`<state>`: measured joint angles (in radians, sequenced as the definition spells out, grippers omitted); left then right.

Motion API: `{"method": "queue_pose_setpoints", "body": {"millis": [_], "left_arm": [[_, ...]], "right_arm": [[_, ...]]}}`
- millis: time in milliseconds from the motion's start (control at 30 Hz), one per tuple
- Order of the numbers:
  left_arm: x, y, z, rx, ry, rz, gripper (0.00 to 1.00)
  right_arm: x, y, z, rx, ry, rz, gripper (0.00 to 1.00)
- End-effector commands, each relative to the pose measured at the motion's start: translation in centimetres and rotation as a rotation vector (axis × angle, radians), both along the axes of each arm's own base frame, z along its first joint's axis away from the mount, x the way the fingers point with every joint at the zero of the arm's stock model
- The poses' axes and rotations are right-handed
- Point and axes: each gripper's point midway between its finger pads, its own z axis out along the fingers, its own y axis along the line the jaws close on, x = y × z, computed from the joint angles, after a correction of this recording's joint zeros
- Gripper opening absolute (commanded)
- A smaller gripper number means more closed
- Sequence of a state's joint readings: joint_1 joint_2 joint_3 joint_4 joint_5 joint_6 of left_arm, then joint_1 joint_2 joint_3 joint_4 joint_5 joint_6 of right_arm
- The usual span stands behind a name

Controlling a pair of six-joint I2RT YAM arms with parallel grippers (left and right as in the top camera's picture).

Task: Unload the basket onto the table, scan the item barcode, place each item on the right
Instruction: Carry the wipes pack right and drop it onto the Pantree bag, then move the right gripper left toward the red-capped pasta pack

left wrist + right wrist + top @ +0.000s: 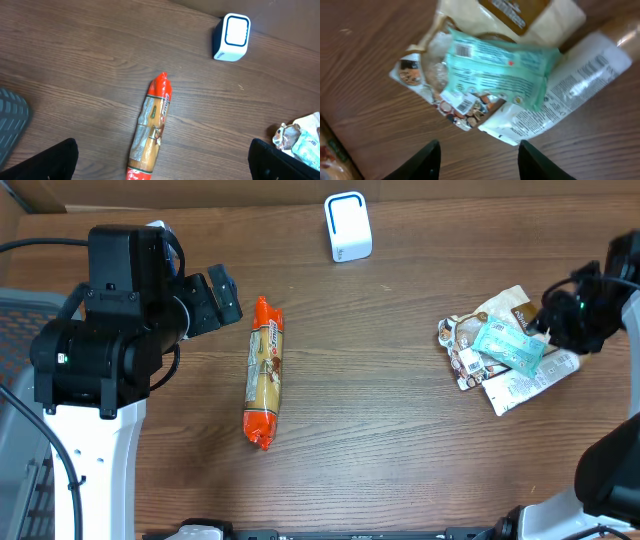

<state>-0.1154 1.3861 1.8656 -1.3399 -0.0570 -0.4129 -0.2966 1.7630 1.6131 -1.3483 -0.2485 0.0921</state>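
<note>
We see one scanner (348,226) at top centre, one roll (265,372) left of centre, and three packets (505,385) piled at the right, the teal packet (495,65) on top. Our left gripper (218,300) is spread wide and empty. The right gripper (479,159), at the pile, is part spread and pinches nothing.

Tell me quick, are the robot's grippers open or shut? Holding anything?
Left gripper: open, holding nothing.
Right gripper: open, holding nothing, over the pile of packets.
</note>
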Motion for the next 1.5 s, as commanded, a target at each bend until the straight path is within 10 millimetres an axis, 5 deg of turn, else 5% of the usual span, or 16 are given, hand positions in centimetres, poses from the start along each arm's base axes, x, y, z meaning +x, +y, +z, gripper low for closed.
{"method": "queue_pose_setpoints", "body": {"millis": [0, 67, 233, 633, 1067, 1467], "left_arm": [[0.1, 0.2, 0.5, -0.002, -0.016, 0.012, 1.0], [0.1, 0.2, 0.5, -0.002, -0.016, 0.012, 1.0], [0.1, 0.2, 0.5, -0.002, -0.016, 0.012, 0.99], [0.1, 0.2, 0.5, -0.002, -0.016, 0.012, 1.0], [0.1, 0.2, 0.5, -0.002, -0.016, 0.012, 1.0], [0.1, 0.2, 0.5, -0.002, -0.016, 0.012, 0.99]], "right_arm": [[1.0, 2.4, 5.2, 0.046, -0.142, 0.057, 0.66], [1.0, 5.5, 6.6, 0.182, -0.169, 0.108, 0.84], [0.6, 11.8, 7.1, 0.303, -0.167, 0.254, 1.0], [-0.9, 28.1, 7.9, 0.336, -0.287, 0.686, 1.0], [-1.1, 33.4, 5.0, 0.261, -0.237, 0.653, 1.0], [-1.7, 35.5, 4.6, 0.269, -0.246, 0.696, 1.0]]}}
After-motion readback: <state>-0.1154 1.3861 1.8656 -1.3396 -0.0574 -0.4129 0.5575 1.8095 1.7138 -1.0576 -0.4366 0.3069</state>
